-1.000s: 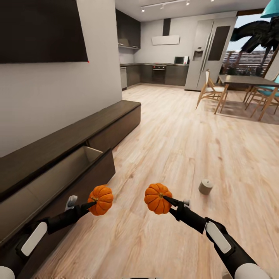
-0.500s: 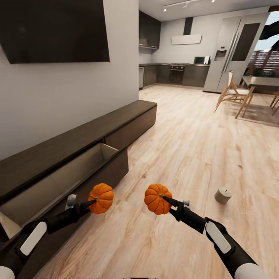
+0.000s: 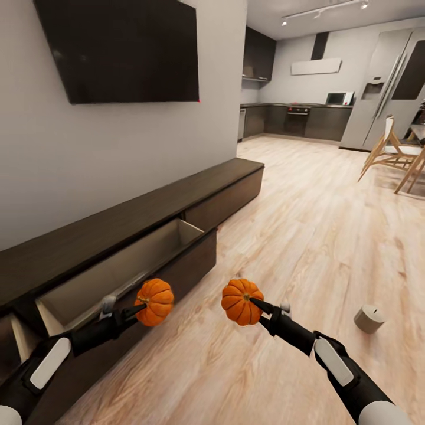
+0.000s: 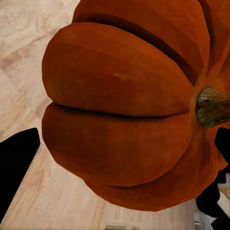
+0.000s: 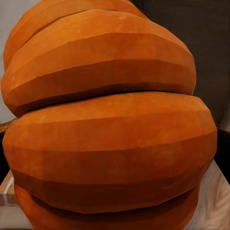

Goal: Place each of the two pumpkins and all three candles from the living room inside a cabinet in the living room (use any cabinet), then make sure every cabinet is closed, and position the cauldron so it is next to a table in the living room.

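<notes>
My left claw [image 3: 137,308] pinches one pumpkin [image 3: 154,302] | right claw [image 3: 258,306] pinches the other pumpkin [image 3: 241,301] | cabinet [image 3: 177,203] drawer open at 10 o'clock | candle [image 3: 369,318] on floor at 3 o'clock | nothing stowed yet.

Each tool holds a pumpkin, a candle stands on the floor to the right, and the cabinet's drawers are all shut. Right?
Not quite: two drawers of the cabinet are pulled open, as the head view shows. The left tool and right tool each hold a pumpkin, and the candle stands on the floor.
</notes>
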You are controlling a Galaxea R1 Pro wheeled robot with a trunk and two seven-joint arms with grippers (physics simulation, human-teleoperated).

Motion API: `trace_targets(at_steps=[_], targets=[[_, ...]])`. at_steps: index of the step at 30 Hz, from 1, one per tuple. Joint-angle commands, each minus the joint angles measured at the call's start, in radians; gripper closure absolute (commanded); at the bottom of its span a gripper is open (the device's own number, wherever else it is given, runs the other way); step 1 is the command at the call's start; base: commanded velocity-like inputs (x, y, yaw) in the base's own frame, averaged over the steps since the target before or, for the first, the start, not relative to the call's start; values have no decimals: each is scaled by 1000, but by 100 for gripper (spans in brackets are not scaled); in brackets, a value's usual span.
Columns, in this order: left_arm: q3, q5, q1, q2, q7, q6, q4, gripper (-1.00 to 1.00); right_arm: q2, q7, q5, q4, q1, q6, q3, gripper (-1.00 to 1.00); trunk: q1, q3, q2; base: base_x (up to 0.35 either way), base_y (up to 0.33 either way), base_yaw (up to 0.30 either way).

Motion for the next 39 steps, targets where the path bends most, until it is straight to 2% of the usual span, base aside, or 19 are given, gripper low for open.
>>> trace_targets(at_steps=[1,9,30,39], targets=[[-2,14,-1,1,1,9,0,100,-2,0,-11,0,0,-2,3,100,-1,3,0,0,0,269],[-2,13,-1,1,1,9,0,100,-6,3,-14,1,0,-22,3,100,-4,34,2,0,0,211],[-4,13,-1,0,1,9,0,100,-6,2,-13,0,0,-22,3,100,-14,115,7,0,0,6],[-4,14,-1,0,1,9,0,100,-4,1,-13,0,0,-22,3,100,-14,115,7,0,0,65]])
